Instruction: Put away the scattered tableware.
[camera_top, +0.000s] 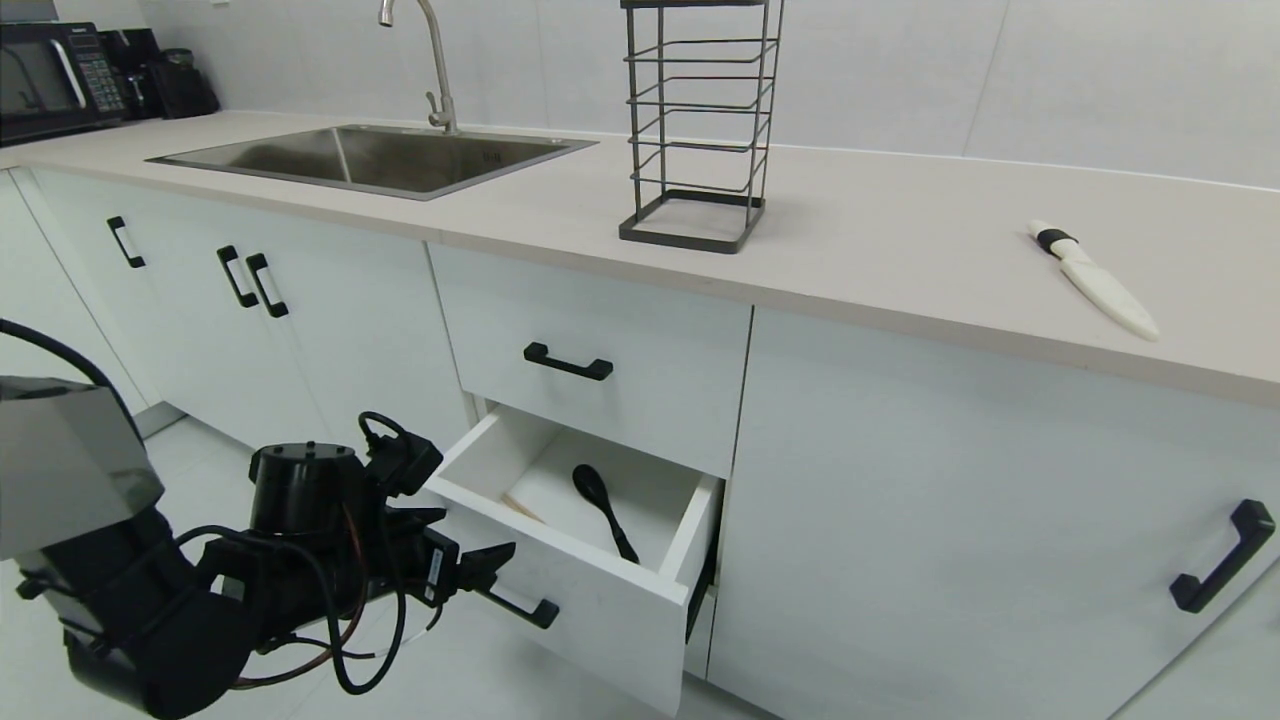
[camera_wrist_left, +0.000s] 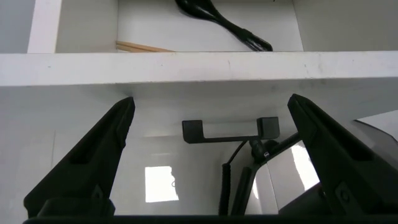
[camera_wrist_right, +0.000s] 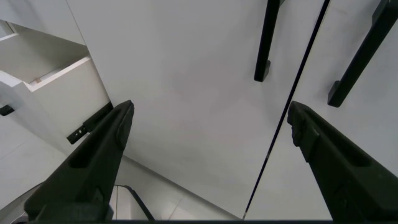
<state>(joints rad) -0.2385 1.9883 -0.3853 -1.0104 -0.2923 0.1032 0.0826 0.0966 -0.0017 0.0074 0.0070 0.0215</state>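
The lower drawer (camera_top: 590, 600) stands pulled out, with a black spoon (camera_top: 603, 508) and wooden chopsticks (camera_top: 524, 509) lying inside. A white knife (camera_top: 1094, 279) with a black band lies on the countertop at the far right. My left gripper (camera_top: 495, 570) hovers open just in front of the drawer's black handle (camera_top: 522, 603). In the left wrist view the handle (camera_wrist_left: 230, 129) sits between and beyond the spread fingers (camera_wrist_left: 99, 155), with the spoon (camera_wrist_left: 224, 22) and chopsticks (camera_wrist_left: 143, 47) past the drawer front. My right gripper (camera_wrist_right: 211, 109) is open, facing a white cabinet door (camera_wrist_right: 186, 93).
A black wire rack (camera_top: 698, 130) stands on the counter beside the steel sink (camera_top: 370, 155). A shut drawer (camera_top: 590, 350) sits above the open one. Cabinet doors with black handles (camera_wrist_right: 267, 40) flank it. A microwave (camera_top: 50, 80) stands at the far left.
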